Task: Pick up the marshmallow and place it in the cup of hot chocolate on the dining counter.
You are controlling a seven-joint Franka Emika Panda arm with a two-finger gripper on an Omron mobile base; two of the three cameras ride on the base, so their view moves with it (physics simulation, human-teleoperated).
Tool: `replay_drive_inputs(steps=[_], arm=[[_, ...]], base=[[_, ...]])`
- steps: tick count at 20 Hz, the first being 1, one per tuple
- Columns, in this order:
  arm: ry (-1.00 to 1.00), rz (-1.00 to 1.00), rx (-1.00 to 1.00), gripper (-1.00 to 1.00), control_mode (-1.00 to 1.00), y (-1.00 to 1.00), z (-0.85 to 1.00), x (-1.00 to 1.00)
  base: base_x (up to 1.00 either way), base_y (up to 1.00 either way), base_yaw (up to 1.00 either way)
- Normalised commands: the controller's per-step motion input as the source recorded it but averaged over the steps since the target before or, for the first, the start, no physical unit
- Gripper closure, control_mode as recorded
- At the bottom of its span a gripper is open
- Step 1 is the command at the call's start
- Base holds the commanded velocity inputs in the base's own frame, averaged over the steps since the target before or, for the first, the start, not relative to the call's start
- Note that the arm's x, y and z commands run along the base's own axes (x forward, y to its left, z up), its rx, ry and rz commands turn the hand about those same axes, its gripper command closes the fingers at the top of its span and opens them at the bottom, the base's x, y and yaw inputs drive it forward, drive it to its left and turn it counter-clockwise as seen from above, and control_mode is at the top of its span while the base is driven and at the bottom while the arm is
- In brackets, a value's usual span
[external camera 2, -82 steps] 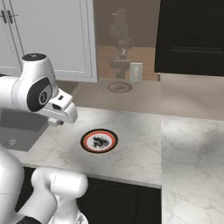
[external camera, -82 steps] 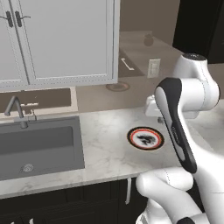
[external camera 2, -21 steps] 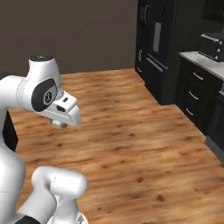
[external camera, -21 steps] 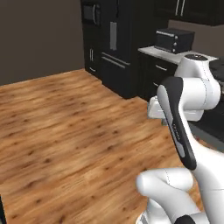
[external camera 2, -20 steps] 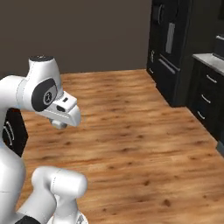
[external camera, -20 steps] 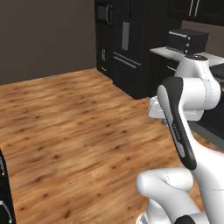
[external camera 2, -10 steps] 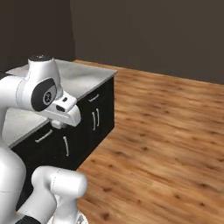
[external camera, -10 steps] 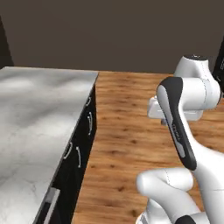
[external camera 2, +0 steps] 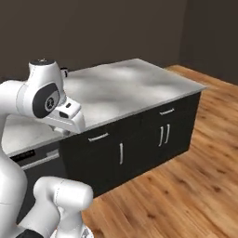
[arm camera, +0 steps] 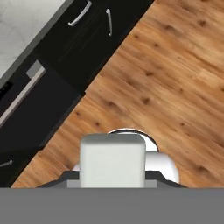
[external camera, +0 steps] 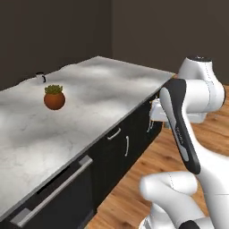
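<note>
plant pot [external camera: 54, 98] on dining counter [external camera: 103, 85] (cup [external camera: 40, 77] behind)

No writing, label, brand, number or sign can be read anywhere — not on the dining counter [external camera: 89, 96] with its marbled top, not on its black cabinet fronts [external camera 2: 139, 139], nor on the terracotta plant pot [external camera: 54, 99]. The small cup of hot chocolate [external camera: 40, 78] at the counter's far side is too tiny to show any marking — its wall looks plain.
</note>
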Motion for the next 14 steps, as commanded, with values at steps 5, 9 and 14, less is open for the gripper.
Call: replay_drive_inputs(steps=[5,9,14], arm=[[0.0,0.0,0.0,1.0,1.0,0.0,0.0,0.0],[0.0,0.0,0.0,1.0,1.0,0.0,0.0,0.0],[0.0,0.0,0.0,1.0,1.0,0.0,0.0,0.0]], base=[[0.0,-0.81,0.75],[0.0,-1.0,0.56],[0.0,-1.0,0.38]])
